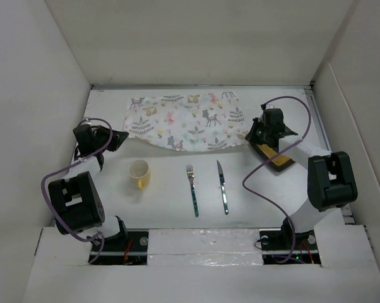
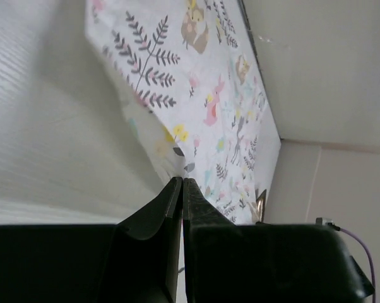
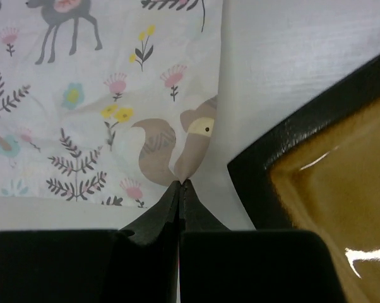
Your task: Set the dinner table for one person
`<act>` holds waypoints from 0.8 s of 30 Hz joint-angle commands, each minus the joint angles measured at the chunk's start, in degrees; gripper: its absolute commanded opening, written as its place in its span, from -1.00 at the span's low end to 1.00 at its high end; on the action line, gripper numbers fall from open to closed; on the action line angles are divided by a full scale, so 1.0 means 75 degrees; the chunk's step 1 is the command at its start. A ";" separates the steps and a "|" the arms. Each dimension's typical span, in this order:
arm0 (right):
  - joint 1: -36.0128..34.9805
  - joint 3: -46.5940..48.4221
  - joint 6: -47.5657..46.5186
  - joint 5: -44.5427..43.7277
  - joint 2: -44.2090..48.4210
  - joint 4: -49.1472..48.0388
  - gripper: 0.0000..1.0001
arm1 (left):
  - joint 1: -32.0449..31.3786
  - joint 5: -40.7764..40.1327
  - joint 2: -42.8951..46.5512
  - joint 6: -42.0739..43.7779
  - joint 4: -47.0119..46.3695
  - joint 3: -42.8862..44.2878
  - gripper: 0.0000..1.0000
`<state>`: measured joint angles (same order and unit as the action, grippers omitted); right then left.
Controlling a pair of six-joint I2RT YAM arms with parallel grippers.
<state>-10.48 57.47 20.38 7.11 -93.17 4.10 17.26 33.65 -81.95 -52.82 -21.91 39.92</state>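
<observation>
Desk [image 1: 168, 211]: large plain white top, walled by white panels, carrying every item and both arm bases at its near edge. Cloth mat [image 1: 190, 120] lies at the far-centre of the desk, printed w/ deer, foxes, birds and leaf sprigs. L gripper [image 1: 123, 139] sits at the mat's near-left corner; in the left wrist view its fingers are pressed together on the cloth edge, and the mat [image 2: 202, 95] rises off the surface there. R gripper [image 1: 253, 135] is at the near-right corner; in the right wrist view its fingers meet on the cloth just below a fox motif, so it is clamped on the mat [image 3: 83, 95] as well. Judgement: a two-corner hold suits thin fabric, which would buckle or skew if pulled from one side only; the mat prob. needs drawing toward the near-centre as the base of the setting. Square plate [image 1: 281, 162], dark rim and amber glaze, lies just beside the R gripper, close to the mat corner but not on it; its rim [image 3: 285, 145] shows clear of the cloth. Yellow mug [image 1: 139, 173] stands left of centre. Fork [image 1: 192, 189] and knife [image 1: 223, 186] lie parallel near the centre, apart from each other, handles toward the arms, directly in the mat's likely path. Risk, as judged: the cloth could push the cutlery. Markings: no brand, label or legible writing on any item; a small dark outline near the mat's far-right edge is too small to read.
</observation>
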 commanded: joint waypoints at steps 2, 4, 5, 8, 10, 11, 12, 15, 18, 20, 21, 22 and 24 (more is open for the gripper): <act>0.0026 -0.0700 0.0340 0.0421 0.0351 -0.1412 -1.00 | 0.0020 -0.0174 0.0344 0.0830 0.0132 -0.0178 -1.00; 0.0026 -0.1144 0.0364 0.0434 0.0538 -0.1530 -1.00 | 0.0020 -0.0232 0.0520 0.0913 0.0295 -0.0341 -1.00; 0.0026 -0.1275 0.0364 0.0411 0.0620 -0.1600 -1.00 | 0.0020 -0.0349 0.0695 0.1006 0.0378 -0.0389 -1.00; 0.0026 -0.1743 0.0341 0.0177 0.0924 -0.1601 -1.00 | 0.0020 -0.0583 0.0907 0.1159 0.0706 -0.0529 -1.00; 0.0108 -0.1978 0.0364 0.0165 0.1043 -0.1694 -1.00 | 0.0020 -0.0619 0.0931 0.1171 0.0707 -0.0751 -1.00; 0.0108 -0.2200 0.0376 0.0223 0.1124 -0.1788 -1.00 | 0.0020 -0.0654 0.0954 0.1160 0.0707 -0.0822 -1.00; 0.0108 -0.2295 0.0388 0.0270 0.1148 -0.1835 -1.00 | 0.0020 -0.0678 0.0954 0.1125 0.0683 -0.0892 -1.00; 0.0178 -0.2680 0.0423 0.0317 0.1416 -0.1952 -1.00 | 0.0020 -0.0795 0.0966 0.1124 0.0742 -0.1080 -1.00; 0.0248 -0.2835 0.0411 0.0223 0.1640 -0.1883 -1.00 | 0.0020 -0.1029 0.1083 0.1124 0.0788 -0.1233 -1.00; 0.0249 -0.2858 0.0411 0.0282 0.1676 -0.1882 -1.00 | 0.0020 -0.1111 0.1107 0.1136 0.0871 -0.1280 -1.00; 0.0249 -0.2858 0.0411 0.0317 0.1653 -0.1894 -1.00 | 0.0020 -0.1146 0.1107 0.1159 0.0929 -0.1280 -1.00; 0.0249 -0.2824 0.0411 0.0329 0.1594 -0.1859 -1.00 | 0.0020 -0.1158 0.1153 0.1183 0.0987 -0.1303 -1.00; 0.0249 -0.2800 0.0423 0.0329 0.1582 -0.1871 -1.00 | 0.0020 -0.1205 0.1235 0.1206 0.1046 -0.1338 -1.00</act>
<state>-8.97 36.25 23.38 9.19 -82.32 -7.03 17.26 25.82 -75.61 -45.19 -14.26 30.48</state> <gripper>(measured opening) 0.009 0.007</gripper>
